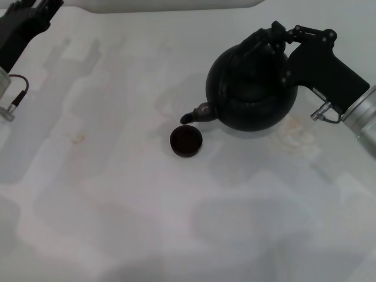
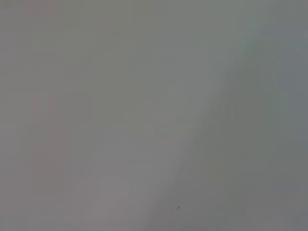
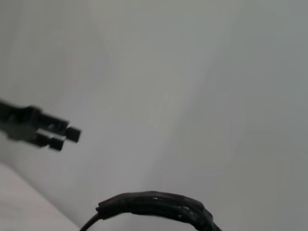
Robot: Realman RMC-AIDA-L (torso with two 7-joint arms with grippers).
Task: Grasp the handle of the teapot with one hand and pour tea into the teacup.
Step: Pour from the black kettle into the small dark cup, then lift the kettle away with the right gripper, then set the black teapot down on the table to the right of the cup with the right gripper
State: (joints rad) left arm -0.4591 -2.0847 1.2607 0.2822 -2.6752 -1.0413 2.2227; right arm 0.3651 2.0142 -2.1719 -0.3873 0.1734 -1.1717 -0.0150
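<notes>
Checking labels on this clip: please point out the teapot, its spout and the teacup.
teapot (image 1: 252,100): head view, on the round black body.
spout (image 1: 197,113): head view, on the short stub facing the cup.
teacup (image 1: 186,141): head view, on the dark inside of the cup.
</notes>
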